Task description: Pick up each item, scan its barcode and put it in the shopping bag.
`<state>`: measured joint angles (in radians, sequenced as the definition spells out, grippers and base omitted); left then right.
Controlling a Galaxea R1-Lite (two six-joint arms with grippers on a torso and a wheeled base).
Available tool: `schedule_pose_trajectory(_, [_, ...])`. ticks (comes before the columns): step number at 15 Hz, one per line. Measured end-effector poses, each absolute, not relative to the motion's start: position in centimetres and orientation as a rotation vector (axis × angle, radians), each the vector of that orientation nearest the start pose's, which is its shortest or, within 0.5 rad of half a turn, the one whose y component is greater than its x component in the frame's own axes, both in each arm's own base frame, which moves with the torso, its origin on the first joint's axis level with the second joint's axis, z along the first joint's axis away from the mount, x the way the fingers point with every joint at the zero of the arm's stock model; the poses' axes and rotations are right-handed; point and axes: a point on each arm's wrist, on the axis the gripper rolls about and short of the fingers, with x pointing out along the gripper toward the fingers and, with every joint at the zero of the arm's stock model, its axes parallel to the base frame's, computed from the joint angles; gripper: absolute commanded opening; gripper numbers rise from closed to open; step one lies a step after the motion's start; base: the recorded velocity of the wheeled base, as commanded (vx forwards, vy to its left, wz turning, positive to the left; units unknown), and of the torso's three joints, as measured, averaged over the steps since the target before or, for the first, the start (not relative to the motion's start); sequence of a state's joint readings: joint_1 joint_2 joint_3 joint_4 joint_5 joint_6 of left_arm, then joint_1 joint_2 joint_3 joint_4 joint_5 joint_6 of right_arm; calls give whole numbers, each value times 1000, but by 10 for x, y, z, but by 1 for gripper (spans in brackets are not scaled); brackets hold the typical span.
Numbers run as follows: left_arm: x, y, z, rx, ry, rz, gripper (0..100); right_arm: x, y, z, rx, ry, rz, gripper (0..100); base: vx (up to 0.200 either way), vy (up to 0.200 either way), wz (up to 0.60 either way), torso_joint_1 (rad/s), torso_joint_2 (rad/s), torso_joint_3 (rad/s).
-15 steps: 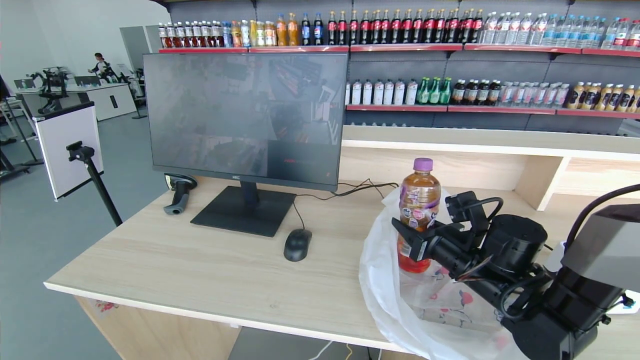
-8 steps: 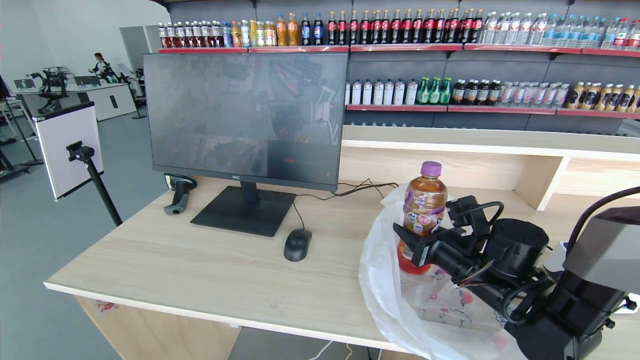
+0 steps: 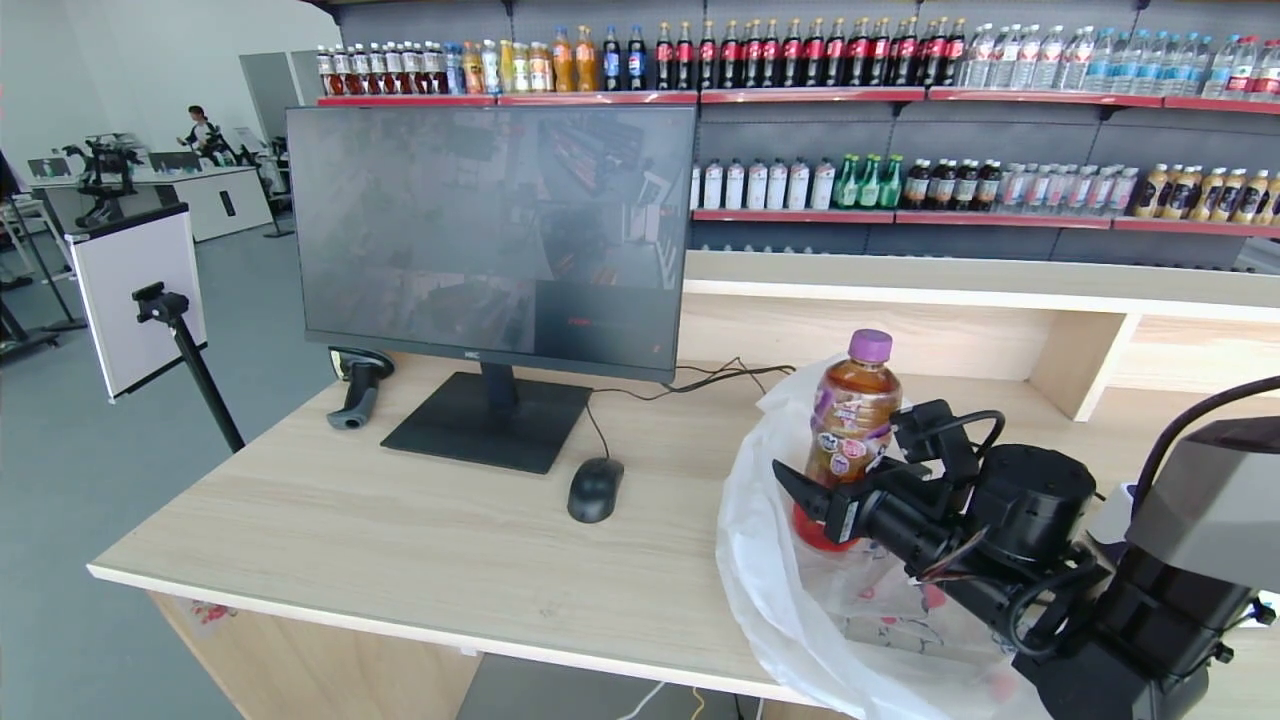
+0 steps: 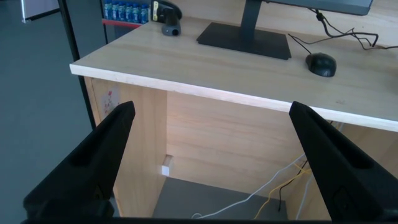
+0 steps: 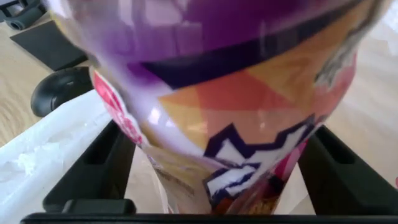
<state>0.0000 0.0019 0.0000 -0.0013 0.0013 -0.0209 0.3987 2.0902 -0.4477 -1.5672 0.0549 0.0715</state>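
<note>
Right pincer: we see the right pincer (image 3: 838, 485) opening around the bottle, with one black finger (image 5: 93, 168) on each side of the label.

Bottle: the clear plastic bottle of amber drink with a purple cap and a colourful label (image 3: 850, 420) is between the opening fingers at its lower half. It is tilted a little, the cap leaning toward the robot's right. Its red lower end is at the open mouth of the bag; we cannot tell if it touches the bag's inside.

Bag: the thin white plastic shopping bag with small red prints (image 3: 760, 560) lies open on the right part of the tabletop, around and under the bottle.

Left pincer: the left pincer (image 4: 208, 155) has its two black fingers spread wide and holds nothing. It is low, in front of the near edge of the tabletop.

Tabletop: the light wooden tabletop (image 3: 400, 530) carries a dark flat monitor on a black stand (image 3: 490, 230), a black computer mouse (image 3: 595, 488) near the stand, and a black handheld scanner (image 3: 355, 385) just beside the monitor's left corner.

Behind: we see red-edged shelves with rows of drink bottles (image 3: 900, 95).
</note>
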Motion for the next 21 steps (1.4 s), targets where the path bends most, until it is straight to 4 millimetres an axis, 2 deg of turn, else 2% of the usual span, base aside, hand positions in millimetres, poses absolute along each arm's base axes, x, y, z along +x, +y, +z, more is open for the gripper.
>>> schedule_pose_trajectory(11, [-23,0,76,-21,0,1,100,287,119,82,73,66,440,100,0,0,0,0,0,0])
schedule_pose_trajectory(21, [-23,0,76,-21,1,1,100,262,109,104,80,27,443,100,0,0,0,0,0,0])
